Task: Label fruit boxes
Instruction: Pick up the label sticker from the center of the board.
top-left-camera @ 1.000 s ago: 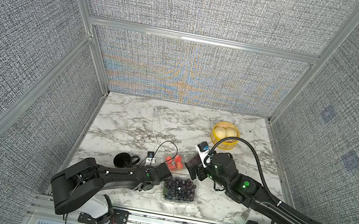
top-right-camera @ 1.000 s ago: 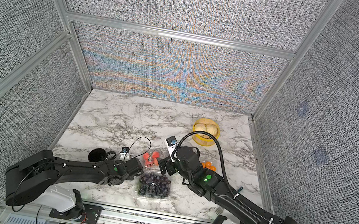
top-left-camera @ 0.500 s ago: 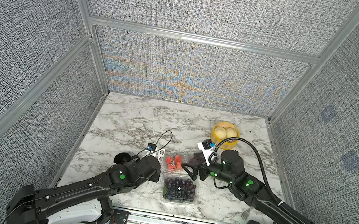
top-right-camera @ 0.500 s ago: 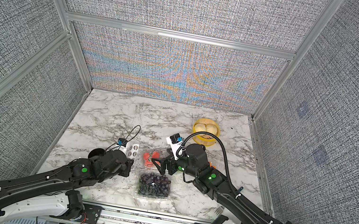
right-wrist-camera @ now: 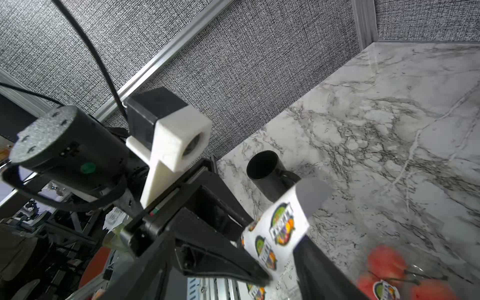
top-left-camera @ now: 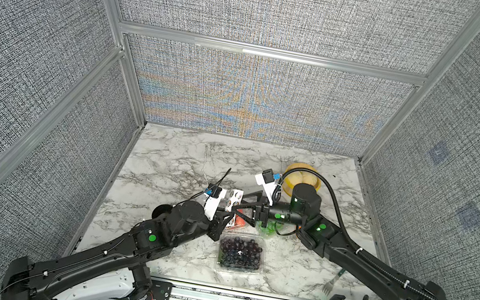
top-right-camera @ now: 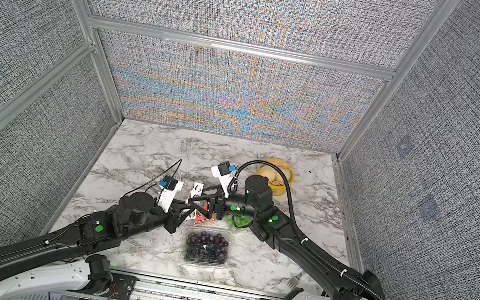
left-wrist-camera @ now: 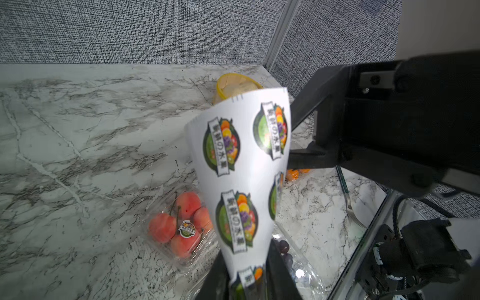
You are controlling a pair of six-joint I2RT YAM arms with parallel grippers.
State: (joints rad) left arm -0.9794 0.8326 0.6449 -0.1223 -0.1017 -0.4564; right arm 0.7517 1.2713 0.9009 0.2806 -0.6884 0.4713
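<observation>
My left gripper (left-wrist-camera: 246, 281) is shut on the bottom of the white sticker sheet (left-wrist-camera: 241, 161) and holds it upright above the table. My right gripper (right-wrist-camera: 283, 262) is open, with one finger on each side of the sheet's (top-left-camera: 235, 197) upper part. Below them lie the fruit boxes. The red-fruit box (left-wrist-camera: 181, 228) carries a round sticker on its lid. The dark-purple grape box (top-left-camera: 240, 252) is nearest the front edge. The green grape box (top-left-camera: 266, 229) is half hidden under my right wrist. A corner of the orange-fruit box (left-wrist-camera: 296, 174) shows behind the sheet.
A yellow steamer basket (top-left-camera: 303, 178) with pale buns stands at the back right. A black mug (right-wrist-camera: 265, 171) sits left of the boxes, behind my left arm. A fork (top-left-camera: 334, 281) lies near the front right edge. Grey walls close in three sides.
My left arm has risen from the table, lifting the sticker sheet upright. My right gripper has swung left to the sheet, and its jaws have narrowed around it.
</observation>
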